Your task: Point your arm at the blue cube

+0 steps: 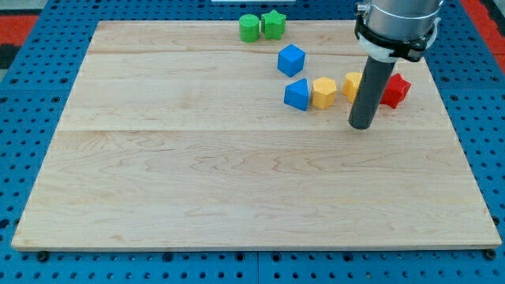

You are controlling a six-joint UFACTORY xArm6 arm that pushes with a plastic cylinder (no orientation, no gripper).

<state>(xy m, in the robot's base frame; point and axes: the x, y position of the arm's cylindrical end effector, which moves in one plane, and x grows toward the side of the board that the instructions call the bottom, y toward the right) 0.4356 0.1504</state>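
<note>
The blue cube sits on the wooden board right of centre near the view's top. A second blue block, wedge-like, lies just below it, touching a yellow hexagonal block. My rod comes down from the view's top right, and my tip rests on the board. It is below and to the right of the blue cube, about 90 px to its right, just right of the yellow hexagon. The rod partly hides another yellow block.
A red star-like block lies right of the rod. A green cylinder and a green star sit side by side at the board's top edge. Blue pegboard surrounds the board.
</note>
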